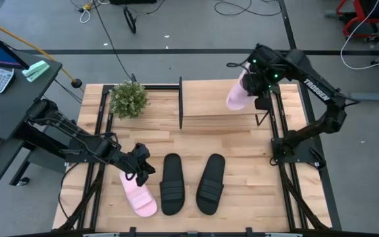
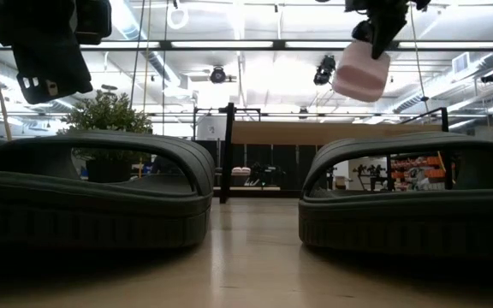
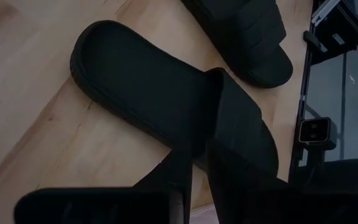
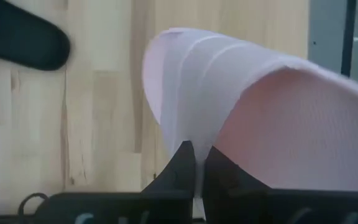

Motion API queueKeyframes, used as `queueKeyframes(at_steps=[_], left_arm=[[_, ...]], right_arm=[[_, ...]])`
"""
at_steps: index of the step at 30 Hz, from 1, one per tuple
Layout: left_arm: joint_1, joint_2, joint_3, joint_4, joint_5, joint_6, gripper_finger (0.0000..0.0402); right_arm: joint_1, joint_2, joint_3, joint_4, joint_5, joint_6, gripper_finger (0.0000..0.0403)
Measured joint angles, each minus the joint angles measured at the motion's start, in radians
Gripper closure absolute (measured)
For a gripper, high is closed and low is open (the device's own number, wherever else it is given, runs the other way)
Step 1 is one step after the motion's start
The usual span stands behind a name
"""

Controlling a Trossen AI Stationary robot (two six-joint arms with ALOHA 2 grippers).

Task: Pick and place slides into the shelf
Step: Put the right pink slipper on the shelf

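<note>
Above shelf (image 1: 219,122): right gripper (image 1: 254,84) clamping pink slide (image 1: 237,94).

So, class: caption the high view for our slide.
Right gripper carries a pink slide above the shelf.

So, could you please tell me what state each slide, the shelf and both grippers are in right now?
Right gripper: shut on a pink slide, held above the shelf's right end.
Left gripper: hovering above the table near the second pink slide; grip unclear.
Two black slides: lying flat, side by side.
Shelf: top board bare.
</note>
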Motion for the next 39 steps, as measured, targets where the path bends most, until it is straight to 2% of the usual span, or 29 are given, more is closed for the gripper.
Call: queueKeyframes(at_steps=[5,12,18,21,34,39], left_arm=[[0.000,0.000,0.000,-0.003,-0.006,0.022,0.0352],[0.017,0.000,0.000,-0.003,-0.011,0.021,0.0357],[0.029,0.000,0.000,-0.003,-0.011,0.021,0.0362],[0.029,0.000,0.000,-0.003,-0.011,0.021,0.0360],[0.029,0.000,0.000,-0.003,-0.011,0.022,0.0372],[0.029,0.000,0.000,-0.003,-0.011,0.023,0.0374]], right_arm=[[-0.040,-0.021,-0.045,-0.002,-0.008,-0.002,0.0394],[-0.078,-0.041,-0.195,-0.003,-0.068,-0.036,0.0394],[-0.078,-0.042,-0.301,-0.002,-0.065,-0.072,0.0394],[-0.078,-0.044,-0.337,-0.001,-0.017,-0.091,0.0394],[-0.090,-0.042,-0.319,-0.001,0.022,-0.095,0.0392],[-0.091,-0.042,-0.319,-0.002,0.089,-0.094,0.0381]])
